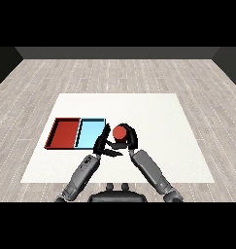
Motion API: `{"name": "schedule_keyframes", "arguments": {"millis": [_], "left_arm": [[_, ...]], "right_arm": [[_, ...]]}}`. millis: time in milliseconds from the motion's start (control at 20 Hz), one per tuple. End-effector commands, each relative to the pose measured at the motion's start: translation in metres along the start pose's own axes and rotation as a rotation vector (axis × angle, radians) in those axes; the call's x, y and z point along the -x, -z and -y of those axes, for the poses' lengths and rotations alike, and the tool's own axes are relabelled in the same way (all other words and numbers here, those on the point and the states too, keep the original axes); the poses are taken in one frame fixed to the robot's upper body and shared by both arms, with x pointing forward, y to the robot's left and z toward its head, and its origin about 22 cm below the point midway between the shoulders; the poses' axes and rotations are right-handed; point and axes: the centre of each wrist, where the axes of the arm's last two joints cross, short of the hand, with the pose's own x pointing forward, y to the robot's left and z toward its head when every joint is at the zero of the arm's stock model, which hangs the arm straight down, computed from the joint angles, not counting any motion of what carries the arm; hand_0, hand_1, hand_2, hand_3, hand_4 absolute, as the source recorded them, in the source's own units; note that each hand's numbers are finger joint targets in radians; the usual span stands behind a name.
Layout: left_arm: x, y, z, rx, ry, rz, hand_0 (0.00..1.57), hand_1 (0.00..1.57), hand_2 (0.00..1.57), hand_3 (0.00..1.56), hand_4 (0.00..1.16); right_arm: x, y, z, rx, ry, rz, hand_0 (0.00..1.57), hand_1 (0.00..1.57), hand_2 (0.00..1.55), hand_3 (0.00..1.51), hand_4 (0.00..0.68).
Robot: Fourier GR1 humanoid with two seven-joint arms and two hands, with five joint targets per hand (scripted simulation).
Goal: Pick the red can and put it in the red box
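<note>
A: Where is the can (120, 132) sitting?

B: In the right hand (129, 137), whose fingers are curling round it, just right of the blue tray (90, 132).

A: And the left hand (101, 144)?

B: It is hovering just left of the can, fingers straight, holding nothing, overlapping the blue tray's near right corner.

A: What is lying between the can and the red tray (64, 133)?

B: The left hand and the blue tray, on the table (153, 116).
</note>
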Motion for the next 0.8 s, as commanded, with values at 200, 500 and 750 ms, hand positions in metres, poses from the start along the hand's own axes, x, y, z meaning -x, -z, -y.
{"name": "schedule_keyframes", "arguments": {"millis": [200,500,750], "left_arm": [[0.011,-0.01,0.001,0.012,-0.035,-0.034,0.0,0.0,0.0,0.0,0.0],[0.018,0.0,0.008,0.04,-0.05,0.001,0.0,0.0,0.0,0.0,0.0],[0.002,0.01,0.021,0.045,-0.033,0.004,0.0,0.0,0.0,0.0,0.0]], "right_arm": [[-0.009,-0.004,-0.007,-0.035,0.02,-0.005,1.45,1.45,1.44,1.38,0.624],[-0.016,-0.002,-0.031,-0.026,0.061,0.0,1.49,1.49,1.44,1.38,0.615],[0.0,-0.012,-0.037,-0.045,0.033,-0.001,1.49,1.49,1.45,1.37,0.617]]}}
